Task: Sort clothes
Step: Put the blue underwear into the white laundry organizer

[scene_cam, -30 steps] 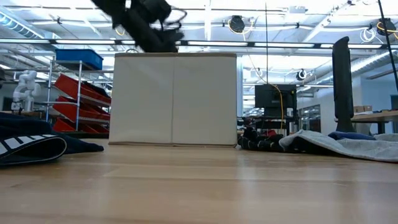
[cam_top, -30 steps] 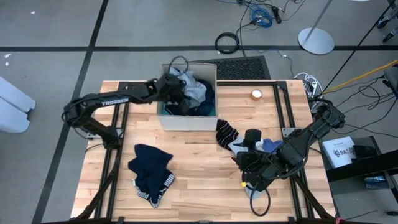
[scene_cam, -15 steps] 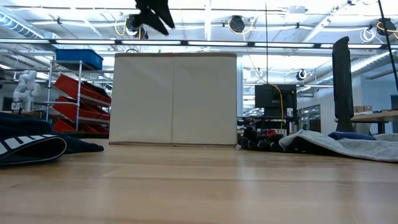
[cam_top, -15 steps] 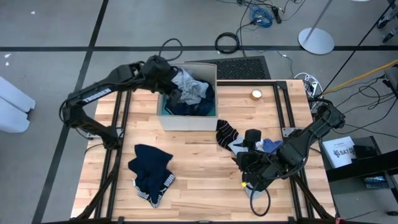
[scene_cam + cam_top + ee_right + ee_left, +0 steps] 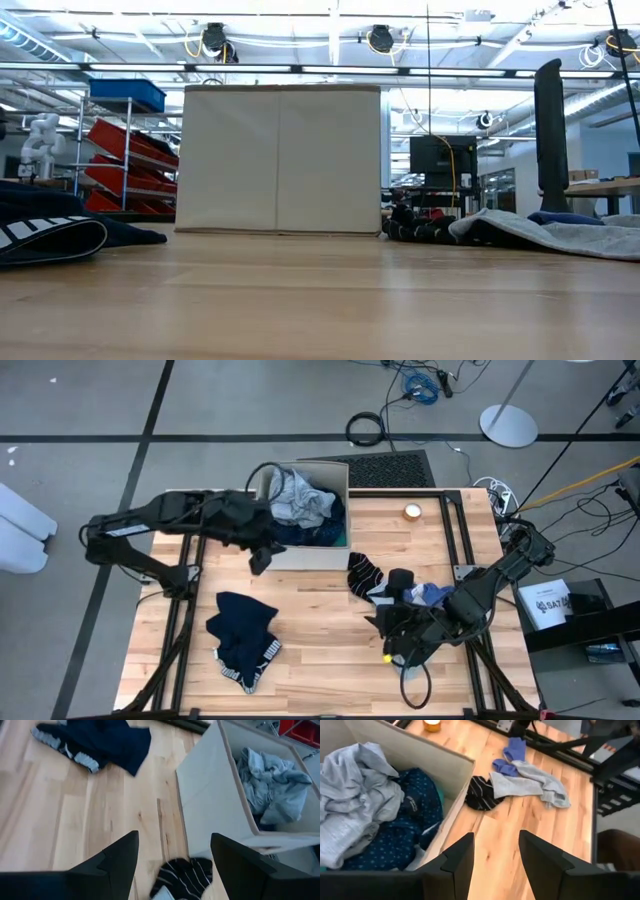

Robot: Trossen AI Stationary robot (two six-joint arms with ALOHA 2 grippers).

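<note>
The beige box [image 5: 300,550] stands at the table's far middle and holds a grey garment [image 5: 355,805] on top of a navy dotted one [image 5: 405,825]. A dark navy garment [image 5: 243,632] lies on the table's near left. Striped black socks [image 5: 362,572], a grey garment [image 5: 535,780] and small blue pieces [image 5: 512,755] lie right of the box. My left gripper [image 5: 258,558] hangs open over the box's near left corner, with nothing between its fingers [image 5: 455,860]. My right gripper [image 5: 380,618] stands open just near of the socks [image 5: 187,877], also with nothing in it.
A small orange round thing [image 5: 412,512] sits near the table's far edge, right of the box. Bare wood [image 5: 330,650] lies between the navy garment and my right arm. In the low view the box [image 5: 280,160] stands ahead, with no arm showing.
My left gripper has risen out of the box, gone up out of the low view, and swung toward the table's near side, ending over the box's near left corner. The grey garment stays in the box.
</note>
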